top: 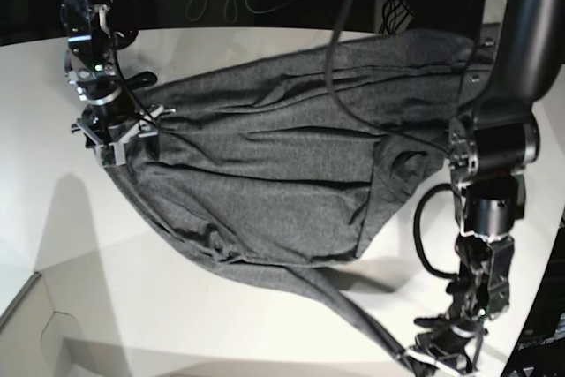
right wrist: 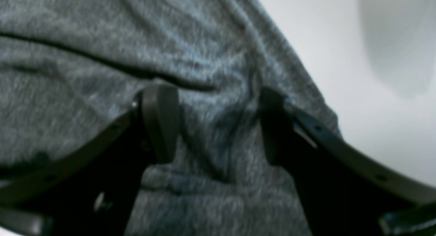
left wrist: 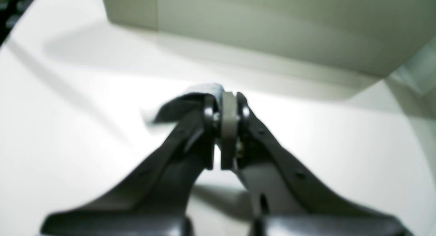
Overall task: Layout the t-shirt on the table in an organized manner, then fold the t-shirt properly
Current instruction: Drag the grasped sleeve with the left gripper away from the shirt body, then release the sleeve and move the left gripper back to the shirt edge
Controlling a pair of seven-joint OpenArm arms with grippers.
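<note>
Cloth fills the middle of the base view: the t-shirt (top: 265, 165), dark heather grey, lies spread and rumpled across the white bench (top: 115, 306), with one long strand of it trailing toward the lower right corner. At the left of that view the right arm reaches down from the upper left corner, its wrist nearly vertical, and the right gripper (top: 115, 139) sits at the shirt's left edge. Its wrist view shows the jaws standing wide apart, both fingers hovering above the knit near the shirt's border, with grey fabric bunched below them; the jaws are not closed on it. Bare bench shows beyond the shirt's edge in that view. At the right of the base view the left arm comes down from the upper right corner, bends at a thick elbow joint over the shirt's right side, and drops steeply to the bench's near edge. The left gripper (top: 441, 342) is at the end of the trailing strand. Its wrist view, blurred, shows the left gripper (left wrist: 226, 127) with jaws pressed together, pinching a small tip of grey t-shirt (left wrist: 190, 103) that sticks out to one side above the bench (left wrist: 68, 127).
</note>
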